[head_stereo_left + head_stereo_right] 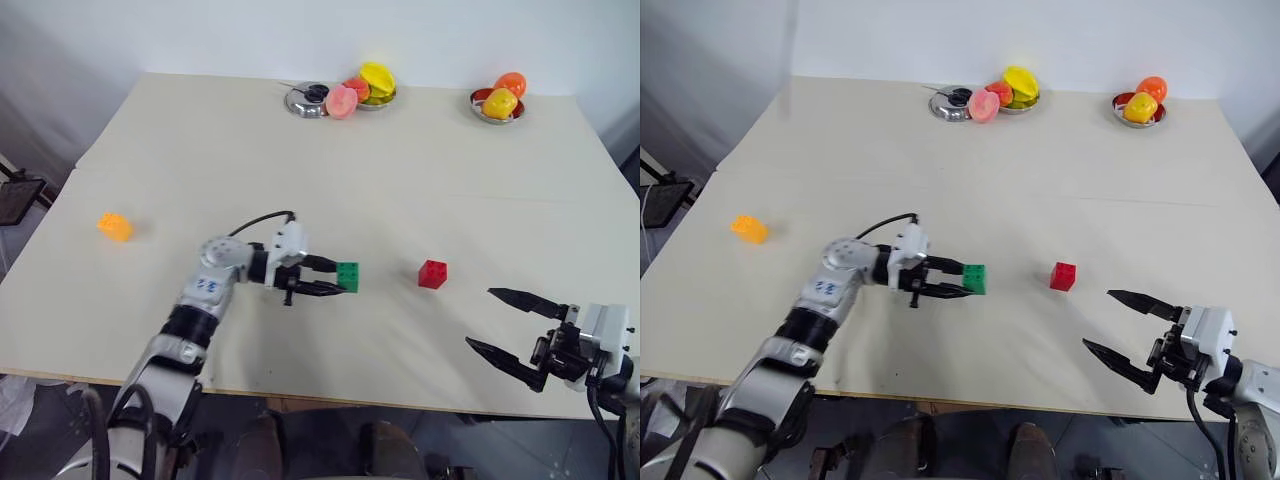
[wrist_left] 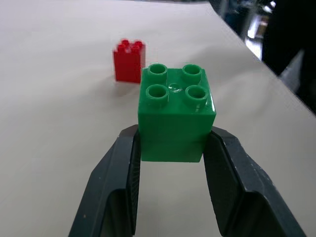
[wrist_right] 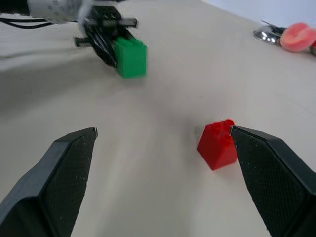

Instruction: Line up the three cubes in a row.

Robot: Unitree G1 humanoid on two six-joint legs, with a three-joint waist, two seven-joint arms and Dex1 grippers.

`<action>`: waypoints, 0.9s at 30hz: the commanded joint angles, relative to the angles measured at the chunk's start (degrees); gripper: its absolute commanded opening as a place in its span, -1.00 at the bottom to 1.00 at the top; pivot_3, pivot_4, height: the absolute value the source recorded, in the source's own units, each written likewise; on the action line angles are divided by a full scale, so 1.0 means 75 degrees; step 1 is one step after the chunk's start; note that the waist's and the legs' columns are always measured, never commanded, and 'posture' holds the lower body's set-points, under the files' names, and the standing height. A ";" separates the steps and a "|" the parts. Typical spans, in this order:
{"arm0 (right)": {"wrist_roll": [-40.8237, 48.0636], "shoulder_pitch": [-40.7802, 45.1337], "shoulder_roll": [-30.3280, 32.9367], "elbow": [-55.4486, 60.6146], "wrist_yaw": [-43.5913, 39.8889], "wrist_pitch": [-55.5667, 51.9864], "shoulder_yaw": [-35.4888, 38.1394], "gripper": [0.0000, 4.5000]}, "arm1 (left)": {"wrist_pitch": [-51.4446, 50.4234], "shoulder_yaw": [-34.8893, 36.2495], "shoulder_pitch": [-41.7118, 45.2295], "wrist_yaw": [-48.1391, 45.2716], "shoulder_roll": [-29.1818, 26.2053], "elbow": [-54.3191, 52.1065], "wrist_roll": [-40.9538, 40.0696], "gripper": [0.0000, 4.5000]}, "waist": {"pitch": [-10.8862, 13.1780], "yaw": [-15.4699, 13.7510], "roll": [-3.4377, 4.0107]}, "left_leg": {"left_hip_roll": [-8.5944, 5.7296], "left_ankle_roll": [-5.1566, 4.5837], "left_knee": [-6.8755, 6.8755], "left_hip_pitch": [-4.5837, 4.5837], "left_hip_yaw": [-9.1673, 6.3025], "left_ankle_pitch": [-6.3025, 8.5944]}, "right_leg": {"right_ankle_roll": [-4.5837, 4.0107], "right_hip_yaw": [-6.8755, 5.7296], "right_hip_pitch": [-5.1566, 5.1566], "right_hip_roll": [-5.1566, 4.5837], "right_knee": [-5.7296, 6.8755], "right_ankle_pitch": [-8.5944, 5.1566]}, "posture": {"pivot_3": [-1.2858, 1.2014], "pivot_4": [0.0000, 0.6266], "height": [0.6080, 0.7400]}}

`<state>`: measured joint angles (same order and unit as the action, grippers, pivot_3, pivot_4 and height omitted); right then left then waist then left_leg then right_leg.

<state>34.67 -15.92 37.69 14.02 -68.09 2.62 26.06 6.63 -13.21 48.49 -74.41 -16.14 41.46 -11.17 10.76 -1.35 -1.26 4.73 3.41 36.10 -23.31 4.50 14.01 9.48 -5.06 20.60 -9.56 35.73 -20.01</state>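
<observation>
Green cube point(image 2: 176, 114) upright, studs up, in left hand point(image 1: 335, 279).

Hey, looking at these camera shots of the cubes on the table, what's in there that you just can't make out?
- The green cube's underside: the left gripper holds it lifted and no view shows its underside.
- Left wrist view: the green cube covers the red cube's lower corner.
- Fruit in the bowls: too small to name.
- Orange cube: studs too small to see.
</observation>
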 commanded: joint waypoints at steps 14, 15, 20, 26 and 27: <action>0.0237 -0.1577 -0.0570 0.1296 0.0757 0.0269 0.0779 1.00 | 0.1829 0.0342 0.2114 0.0721 0.0898 0.4238 0.1574 -0.35 | 0.0009 -0.0021 -0.0015 | -0.0001 -0.0004 -0.0003 -0.0009 -0.0003 0.0003 | 0.0004 -0.0003 0.0001 0.0000 -0.0020 0.0002 | 0.03 -0.52 1.00; 0.0242 -0.1595 -0.0597 0.1316 0.0782 0.0276 0.0766 1.00 | 0.1822 0.0385 0.2122 0.0704 0.0908 0.4273 0.1592 -0.35 | 0.0009 -0.0022 -0.0015 | -0.0001 -0.0004 -0.0003 -0.0009 -0.0003 0.0004 | 0.0004 -0.0003 0.0001 0.0000 -0.0020 0.0002 | 0.03 -0.52 1.00; 0.0228 -0.1660 -0.0654 0.1368 0.0818 0.0311 0.0695 1.00 | 0.1794 0.0539 0.2148 0.0811 0.1024 0.4383 0.1734 -0.35 | 0.0009 -0.0028 -0.0015 | -0.0001 -0.0004 -0.0003 -0.0009 -0.0003 0.0004 | 0.0004 -0.0003 0.0001 0.0000 -0.0018 0.0002 | 0.03 -0.52 1.00; 0.0229 -0.1651 -0.0649 0.1406 0.0857 0.0283 0.0635 1.00 | 0.1807 0.0737 0.2243 0.1137 0.1156 0.4457 0.1819 -0.03 | 0.0009 -0.0048 -0.0015 | -0.0001 -0.0004 0.0002 -0.0009 -0.0005 0.0004 | 0.0004 -0.0004 -0.0002 0.0000 -0.0017 0.0002 | 0.03 -0.52 1.00; 0.0229 -0.1646 -0.0646 0.1418 0.0867 0.0276 0.0618 1.00 | 0.1818 0.0750 0.2249 0.1238 0.1155 0.4464 0.1852 0.06 | 0.0009 -0.0045 -0.0015 | -0.0001 -0.0005 0.0002 -0.0010 -0.0005 0.0004 | 0.0004 -0.0003 -0.0002 0.0000 -0.0017 0.0002 | 0.03 -0.52 1.00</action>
<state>35.30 -27.92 33.11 22.56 -61.78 3.87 30.02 19.99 -8.42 64.13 -66.56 -7.64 75.14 2.25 10.83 -1.69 -1.37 4.72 3.37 36.11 -23.38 4.46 14.03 9.51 -5.08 20.59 -9.56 35.60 -19.99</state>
